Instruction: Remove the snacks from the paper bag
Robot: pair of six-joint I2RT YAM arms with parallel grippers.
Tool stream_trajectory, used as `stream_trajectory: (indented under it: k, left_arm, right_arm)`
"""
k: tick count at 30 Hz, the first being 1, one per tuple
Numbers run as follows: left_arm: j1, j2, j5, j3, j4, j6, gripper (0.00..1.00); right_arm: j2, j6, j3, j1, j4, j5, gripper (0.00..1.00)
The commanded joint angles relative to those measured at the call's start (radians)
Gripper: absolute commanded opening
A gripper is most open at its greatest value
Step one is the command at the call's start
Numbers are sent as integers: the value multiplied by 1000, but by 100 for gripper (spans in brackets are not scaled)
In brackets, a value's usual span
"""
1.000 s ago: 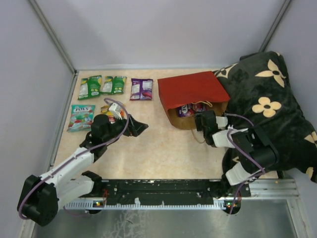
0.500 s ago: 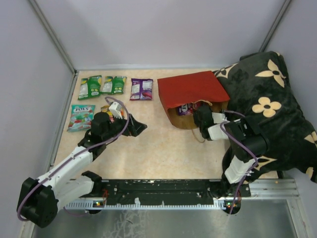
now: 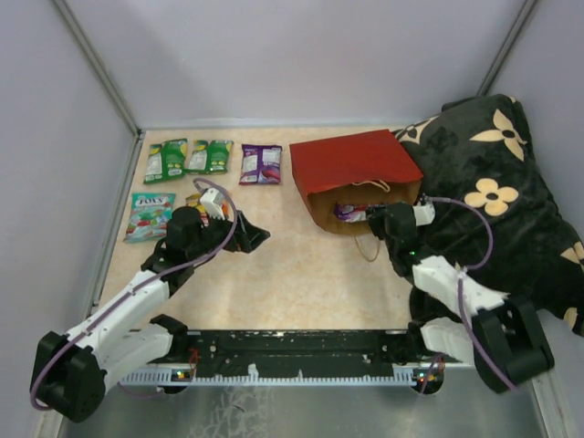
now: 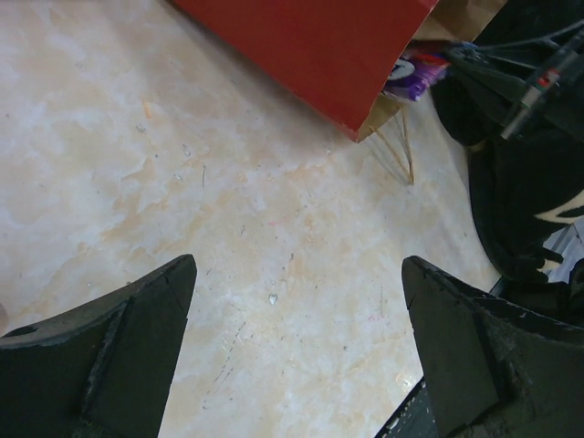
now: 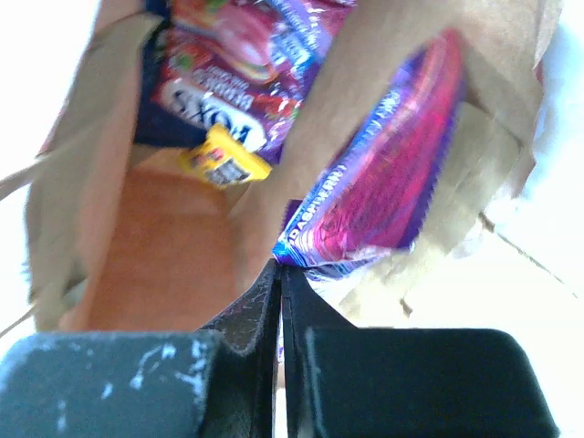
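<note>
Leftward, snack packets (image 3: 165,161) lie flat on the table (image 3: 301,274), and my left gripper (image 3: 258,234) hangs wide open beside them. Rightward, my right gripper (image 5: 279,272) is pinched onto a purple packet (image 5: 383,182) by its corner at the paper bag (image 3: 351,162) mouth.

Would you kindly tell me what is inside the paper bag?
In the bag: a purple packet at the mouth, a dark red-printed packet and a small yellow packet deeper in. Its walls hide anything farther back.
</note>
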Motion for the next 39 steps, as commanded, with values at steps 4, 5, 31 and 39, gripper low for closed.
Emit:
stream_trajectory:
  k: [4,5,31,39]
  left_arm:
    - [2,-1,3,86,-52,62,100]
    - [2,8,-6,109,-85,71,100]
    - [246,139,7,692,-560,189,100]
    - [313,136,46,696,-588,177,100]
  right_arm:
    - [-418,-194,-15,41,-511,-102,0]
    - [-483,-204,-14,49,-610,-114,0]
    - [335,-530,760,1012,-728,257,0]
    - [414,-810,863,684,-708,-172,0]
